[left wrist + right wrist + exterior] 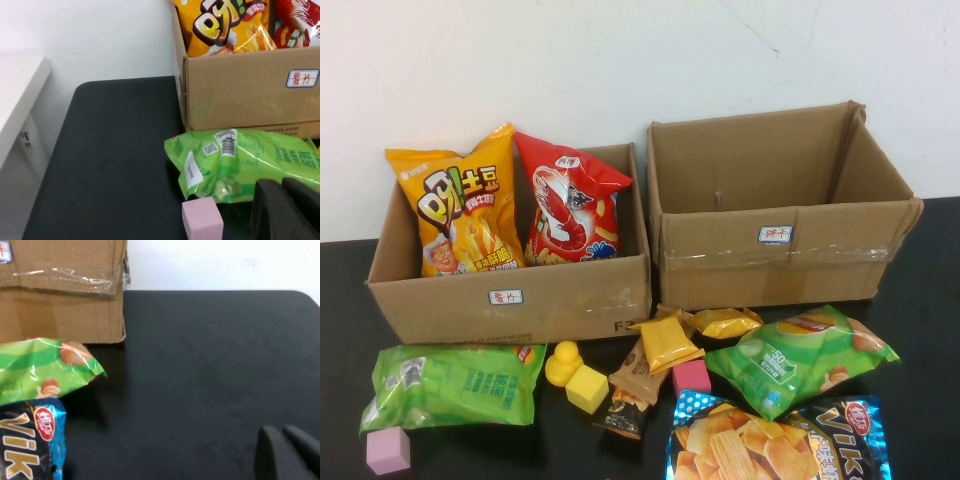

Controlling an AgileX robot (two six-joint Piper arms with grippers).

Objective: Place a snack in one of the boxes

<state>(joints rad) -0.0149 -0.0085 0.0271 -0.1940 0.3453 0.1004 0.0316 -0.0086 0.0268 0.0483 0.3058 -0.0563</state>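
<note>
Only the left tool (287, 210) and right tool (290, 452) show, each in its own wrist view. Both are matte black, with smooth rounded finger shapes. No cables, screws or markings are visible on them.

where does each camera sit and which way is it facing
High view: raised on the robot's side, angled down at two cardboard boxes and the snacks before them; no arm shows.
Left wrist view: low, facing the left box and green snack bag; left gripper at the edge.
Right wrist view: low, facing bare black table; right gripper at the edge.
Shared: the pink cube.
</note>
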